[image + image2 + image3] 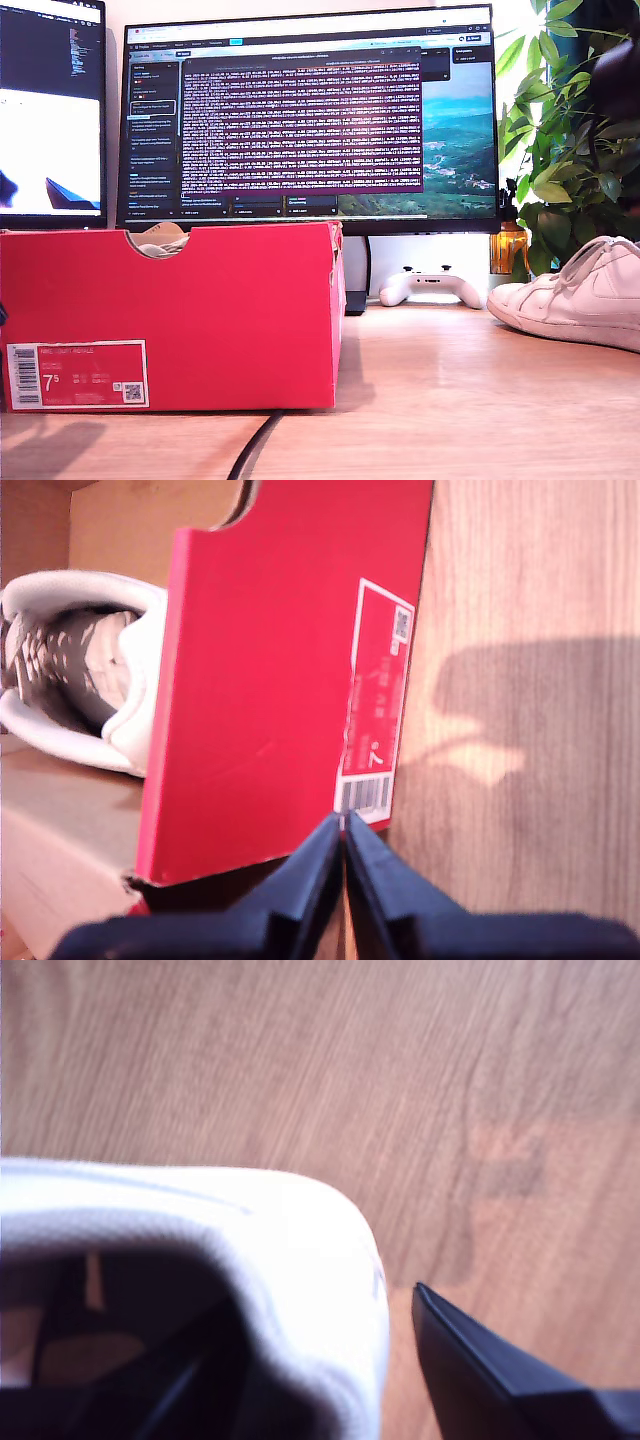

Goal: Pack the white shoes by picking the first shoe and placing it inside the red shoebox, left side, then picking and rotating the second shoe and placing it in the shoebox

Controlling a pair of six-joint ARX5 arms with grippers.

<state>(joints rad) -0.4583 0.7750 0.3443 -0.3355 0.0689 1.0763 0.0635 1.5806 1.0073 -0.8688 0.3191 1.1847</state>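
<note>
The red shoebox (170, 315) stands on the wooden desk (450, 390) at the exterior view's left, its labelled end facing that camera. One white shoe (90, 670) already lies inside it, seen in my first wrist view with its opening toward the lens; in the exterior view only a scrap of it shows through the notch in the box's top edge. My first gripper (343, 825) hangs just outside the labelled wall with its jaws pressed together and nothing between them.

The second shoe (575, 290) rests on the desk near the edge at the exterior view's right, toe pointing toward the box, well apart from it. A white game controller (432, 286) lies behind, in front of the monitor (310, 120).

My second gripper (300, 1360) straddles the padded heel collar of that shoe (300, 1260): one finger (480, 1370) sits outside the heel, the other appears to be down in the dark opening. The wall is between the jaws, but I cannot tell whether they have closed on it.

The shoe looks light, with soft, yielding leather and a stiffer heel counter, so the heel rim is the sensible hold. A firm pinch seems needed, since smooth leather may slip and the toe will likely droop and swing during the rotation.
</note>
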